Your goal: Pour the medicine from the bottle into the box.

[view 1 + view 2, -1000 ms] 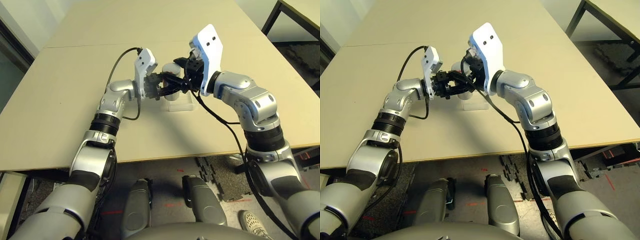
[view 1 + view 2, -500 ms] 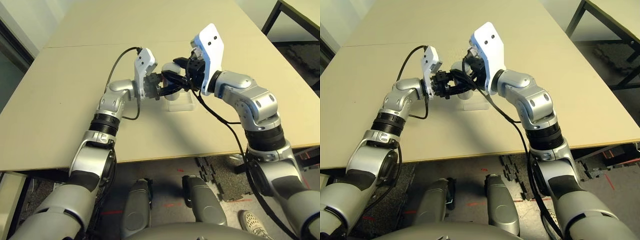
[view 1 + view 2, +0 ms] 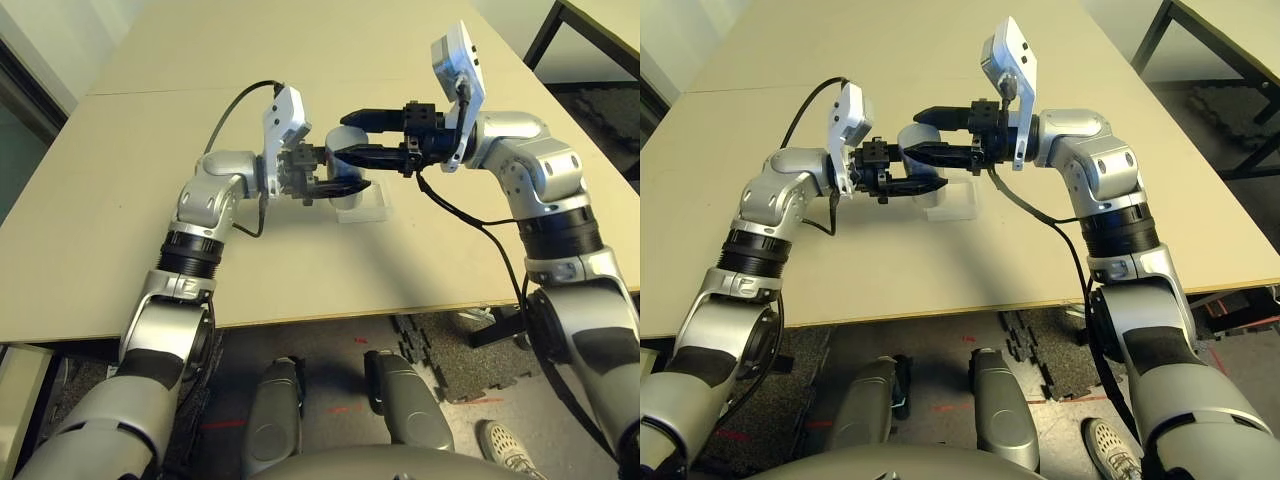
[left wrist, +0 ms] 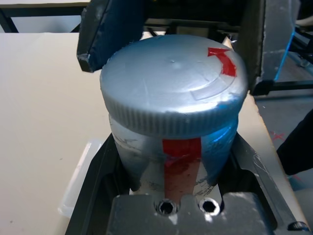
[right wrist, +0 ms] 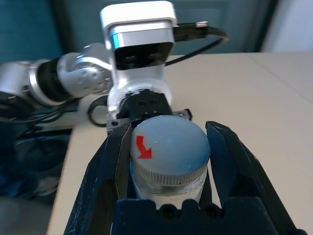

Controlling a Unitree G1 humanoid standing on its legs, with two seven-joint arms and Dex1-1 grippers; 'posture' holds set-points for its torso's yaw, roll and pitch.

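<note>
The left claw (image 3: 335,172) is clenched on the body of the small silver-grey cylindrical bottle (image 4: 173,127) with red label marks, holding it raised off the pale counter (image 3: 150,200). Facing it, the right claw (image 3: 350,133) has its fingers closed on either side of the round grey ribbed cap (image 5: 168,152), pinching it. Just below and beyond both claws lies the shallow clear plastic box (image 3: 365,208). The bottle looks rigid, light and smooth; the ribbed cap rim seems the surest hold.

Lying flat near the middle of a beige worktop (image 3: 150,190): the clear plastic box (image 3: 366,207), resting directly on it.
</note>
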